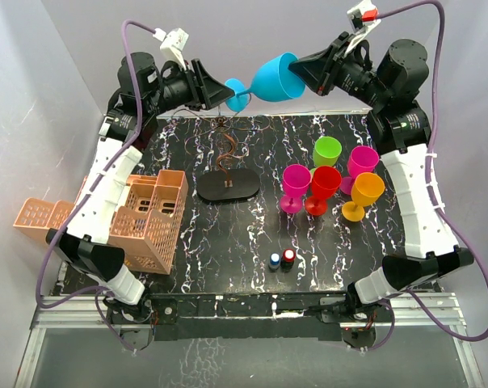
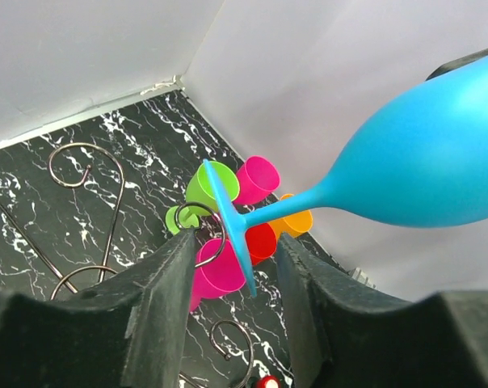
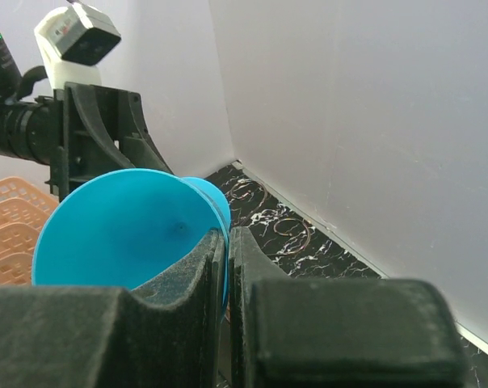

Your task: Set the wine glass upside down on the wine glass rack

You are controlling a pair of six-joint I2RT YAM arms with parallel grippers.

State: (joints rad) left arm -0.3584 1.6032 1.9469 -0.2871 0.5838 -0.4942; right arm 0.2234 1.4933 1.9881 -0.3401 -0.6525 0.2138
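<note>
A blue wine glass (image 1: pixel 278 78) hangs on its side high over the back of the table. My right gripper (image 1: pixel 302 73) is shut on the rim of its bowl (image 3: pixel 123 226), one finger inside and one outside. The stem points left, and the round foot (image 2: pixel 228 222) sits edge-on between the fingers of my left gripper (image 2: pixel 232 250). That gripper is open, with a gap on each side of the foot. The wine glass rack (image 1: pixel 225 153), thin brown wire with scroll arms (image 2: pixel 86 174) on a black oval base, stands below the glass.
An orange lattice crate (image 1: pixel 139 218) lies at the left. Several coloured glasses stand at the right: magenta (image 1: pixel 296 186), red (image 1: pixel 323 187), green (image 1: pixel 326 151), pink (image 1: pixel 361 162), orange (image 1: pixel 365 194). Two small capped bottles (image 1: pixel 280 259) stand near the front. White walls close in behind.
</note>
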